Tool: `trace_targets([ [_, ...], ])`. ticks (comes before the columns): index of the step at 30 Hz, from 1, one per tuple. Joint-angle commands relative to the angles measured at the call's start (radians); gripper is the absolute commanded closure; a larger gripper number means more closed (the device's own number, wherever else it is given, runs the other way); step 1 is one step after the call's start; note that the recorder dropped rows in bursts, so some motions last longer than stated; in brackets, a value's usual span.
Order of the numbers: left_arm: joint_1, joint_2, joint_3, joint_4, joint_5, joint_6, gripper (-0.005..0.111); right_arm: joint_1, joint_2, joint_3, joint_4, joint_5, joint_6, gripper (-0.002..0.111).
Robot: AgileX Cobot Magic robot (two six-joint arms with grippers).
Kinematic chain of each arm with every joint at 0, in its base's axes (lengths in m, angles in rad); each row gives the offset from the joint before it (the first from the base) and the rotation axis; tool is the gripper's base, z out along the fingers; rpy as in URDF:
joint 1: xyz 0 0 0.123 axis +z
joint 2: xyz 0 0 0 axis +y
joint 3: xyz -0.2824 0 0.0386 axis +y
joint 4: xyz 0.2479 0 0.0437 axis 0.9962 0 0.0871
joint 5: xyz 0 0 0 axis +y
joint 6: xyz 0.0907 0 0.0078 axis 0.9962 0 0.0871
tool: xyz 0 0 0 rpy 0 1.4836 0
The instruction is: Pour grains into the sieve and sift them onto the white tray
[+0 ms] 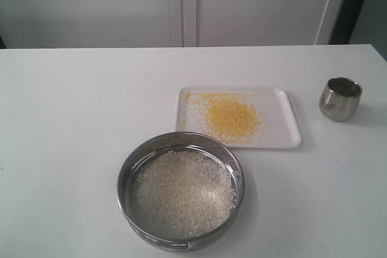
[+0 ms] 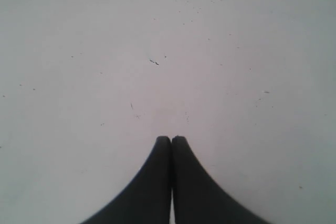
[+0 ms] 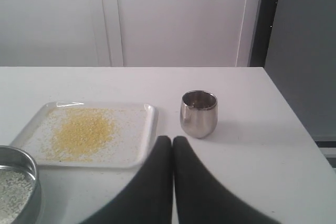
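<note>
The steel sieve (image 1: 181, 190) rests on the table near the front, its mesh covered with whitish rice-like grains (image 1: 184, 193); a label shows on its near rim. Behind it lies the white tray (image 1: 284, 126) with a heap of yellow grains (image 1: 230, 116) and scattered specks. The right wrist view shows the tray (image 3: 144, 140), the yellow heap (image 3: 83, 128) and the sieve's edge (image 3: 27, 182). My right gripper (image 3: 172, 139) is shut and empty, high above the table. My left gripper (image 2: 171, 139) is shut and empty over bare table. Neither gripper appears in the exterior view.
A small steel cup (image 1: 340, 98) stands upright at the right of the tray, also visible beyond my right gripper as the cup (image 3: 199, 113). The table's right edge (image 3: 294, 124) runs close to the cup. White cabinet doors stand behind the table.
</note>
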Motion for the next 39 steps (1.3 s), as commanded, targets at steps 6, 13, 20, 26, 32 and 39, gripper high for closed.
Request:
trace_targets([
  [6,0.001,-0.004,0.010,-0.008,0.002,-0.001,0.107,0.002,-0.004,0.115,-0.051,-0.053,0.001,0.108],
  [13,0.001,-0.004,0.010,-0.008,0.002,-0.001,0.107,0.002,-0.004,0.173,-0.066,-0.123,0.001,0.108],
  [20,0.001,-0.004,0.010,-0.008,0.002,-0.001,0.107,0.002,-0.004,0.228,-0.066,-0.138,0.001,0.108],
  [26,0.001,-0.004,0.010,-0.008,0.002,-0.001,0.107,0.002,-0.004,0.268,-0.066,-0.159,0.001,0.108],
  [32,0.001,-0.004,0.010,-0.008,0.002,-0.001,0.107,0.002,-0.004,0.294,-0.066,-0.173,0.001,0.108],
  [39,0.001,-0.004,0.010,-0.008,0.002,-0.001,0.107,0.002,-0.004,0.325,-0.066,-0.195,0.001,0.108],
])
